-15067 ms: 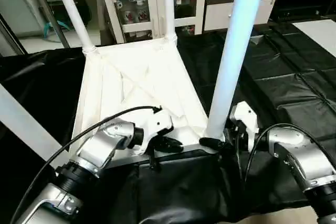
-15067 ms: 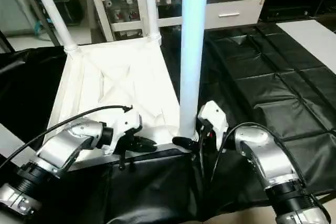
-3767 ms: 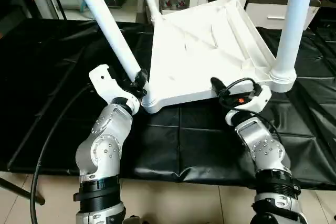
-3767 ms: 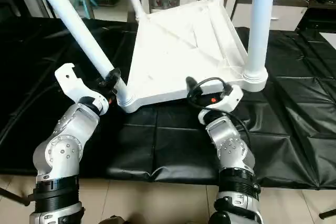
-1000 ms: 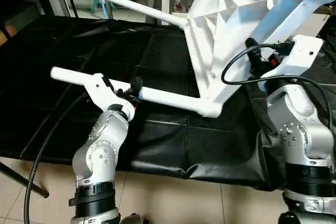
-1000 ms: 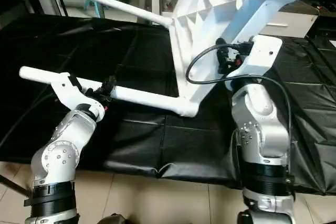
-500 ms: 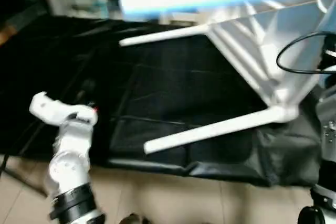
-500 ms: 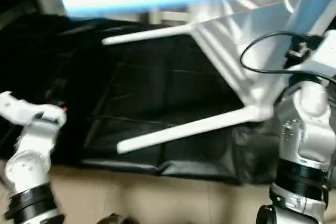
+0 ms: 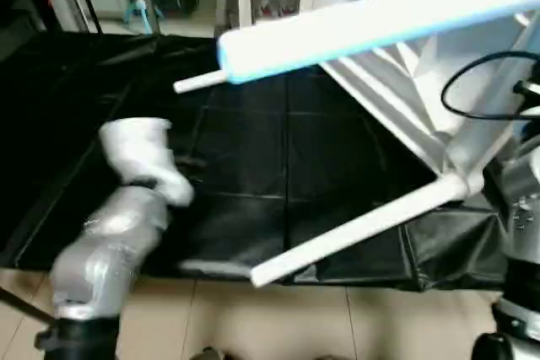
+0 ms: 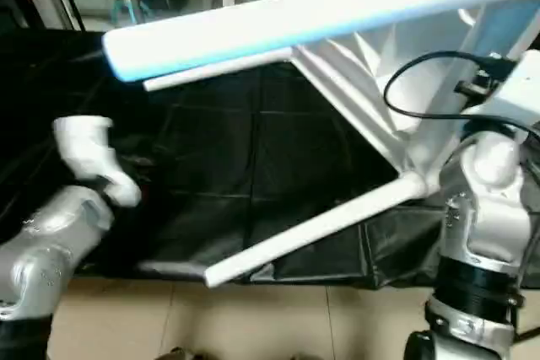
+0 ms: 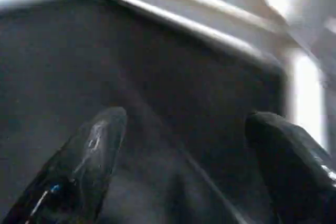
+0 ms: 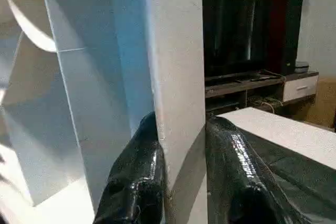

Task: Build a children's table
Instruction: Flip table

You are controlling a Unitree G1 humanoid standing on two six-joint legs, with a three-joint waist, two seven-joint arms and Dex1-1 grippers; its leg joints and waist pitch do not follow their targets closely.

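Gripping a white table edge [image 12: 176, 77] w/ my right end effector [image 12: 181, 177], fingers pinched on both sides of the edge. Children's table [image 9: 405, 82] is tipped on its side over the black mat [image 9: 253, 149], legs sticking out toward me. Left end effector [image 11: 184, 166] spread wide, holding nothing, above the mat.

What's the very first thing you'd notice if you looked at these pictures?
The big white children's table, tipped up on its side at the right, with its long legs poking out to the left over the black mat. The right pincer is squeezing an edge of the table, and the left pincer hangs wide open over the mat, holding nothing.
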